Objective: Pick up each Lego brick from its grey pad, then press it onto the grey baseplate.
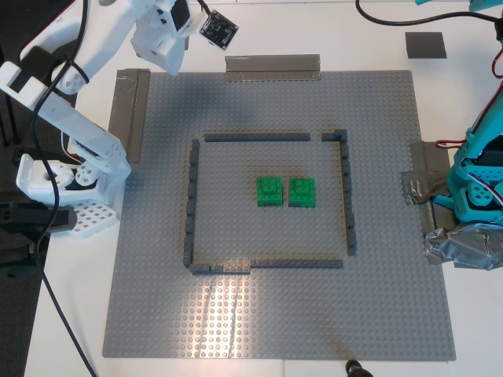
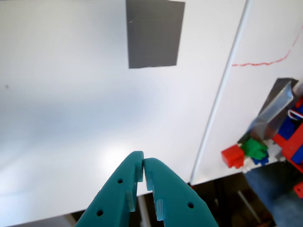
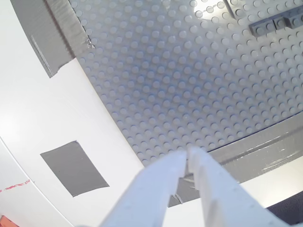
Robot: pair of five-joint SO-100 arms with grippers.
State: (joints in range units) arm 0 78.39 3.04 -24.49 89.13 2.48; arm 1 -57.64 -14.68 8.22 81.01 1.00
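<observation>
Two green Lego bricks [image 1: 269,191] [image 1: 302,192] sit side by side on the grey baseplate [image 1: 377,314], inside the frame of dark grey bricks [image 1: 191,204]. A bare grey pad [image 1: 425,45] lies on the white table beyond the plate's far corner at the exterior view's right. My first gripper [image 2: 143,163], teal, hangs shut and holds nothing above the white table, short of that grey pad [image 2: 155,33]. My second gripper [image 3: 186,156], white, is shut and holds nothing, over the baseplate [image 3: 189,71] edge; another bare grey pad [image 3: 74,168] lies beside it.
Grey tape strips [image 1: 272,67] [image 1: 130,110] hold the plate's far and left edges in the exterior view, and crumpled tape [image 1: 464,243] surrounds the teal arm's base [image 1: 479,188]. The white arm [image 1: 78,118] stands at that view's left. Loose coloured bricks [image 2: 246,151] lie past the table edge.
</observation>
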